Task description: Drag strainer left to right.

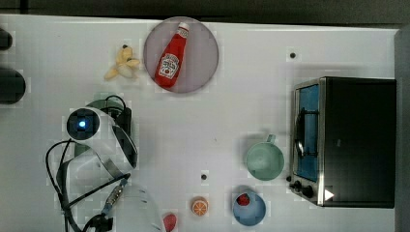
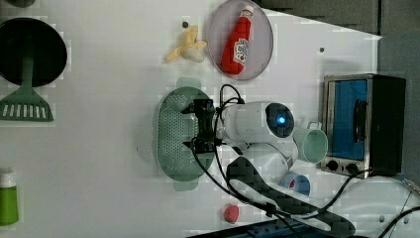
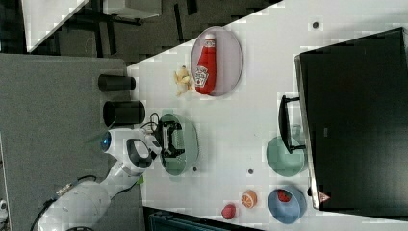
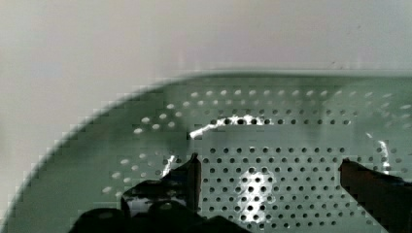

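Over the strainer [image 2: 174, 134] we see the gripper [image 2: 202, 128], jaws spread wide w/ nothing between them. Per the wrist view, its 2 dark fingers [image 4: 187, 177] hang inside the bowl, above the perforated floor of the strainer [image 4: 272, 184]; we can't tell if the tips touch it.

Strainer is pale mint green, oblong, holes across bottom & walls. It sits flat on the white table [image 2: 99, 173] w/ the arm [image 2: 257, 124] reaching in from the left view's right. From the top view, the arm [image 1: 104, 140] covers most of it, at the top view's left.

Just beyond 1 end of the strainer, a banana [image 2: 187, 47] lies beside a round plate [image 2: 215, 34] carrying a ketchup bottle [image 2: 238, 43]. Toward the left view's right edge: a mint mug [image 1: 264, 160] beside a toaster oven [image 1: 345, 140], a blue bowl [image 1: 251, 212] w/ sth red inside it, an orange half [image 1: 199, 206] & a small red item [image 2: 231, 213] by the table edge.

At the left view's left, well apart: a green spatula [image 2: 27, 101] next to a dark pan [image 2: 44, 49], & a green bottle [image 2: 8, 198].
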Tool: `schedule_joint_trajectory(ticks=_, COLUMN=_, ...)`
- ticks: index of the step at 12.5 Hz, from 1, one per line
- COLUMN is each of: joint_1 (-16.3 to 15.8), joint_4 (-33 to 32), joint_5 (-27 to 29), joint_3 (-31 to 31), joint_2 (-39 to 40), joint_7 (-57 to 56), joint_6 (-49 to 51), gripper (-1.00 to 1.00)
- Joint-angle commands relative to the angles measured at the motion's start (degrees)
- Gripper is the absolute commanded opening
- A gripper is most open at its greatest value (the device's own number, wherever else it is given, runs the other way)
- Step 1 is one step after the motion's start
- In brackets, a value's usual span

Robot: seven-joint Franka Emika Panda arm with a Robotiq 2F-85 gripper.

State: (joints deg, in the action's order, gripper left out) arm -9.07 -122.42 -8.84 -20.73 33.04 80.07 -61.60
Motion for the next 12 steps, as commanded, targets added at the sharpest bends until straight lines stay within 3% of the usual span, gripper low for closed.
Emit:
schedule_joint_trajectory(ticks=1, joint_1=-0.69, joint_4=-1.37, joint_5=0.17, joint_3=1.77, joint_2=-1.43, joint_7=2.38, joint_6=0.82, gripper=1.0)
schedule_joint_trajectory(ticks=12, joint_1=1.77, joint_4=-8.74, joint_5=0.17, joint_3=7.87, joint_2=-7.2, joint_7=-4.62, joint_6=0.62, gripper=1.0)
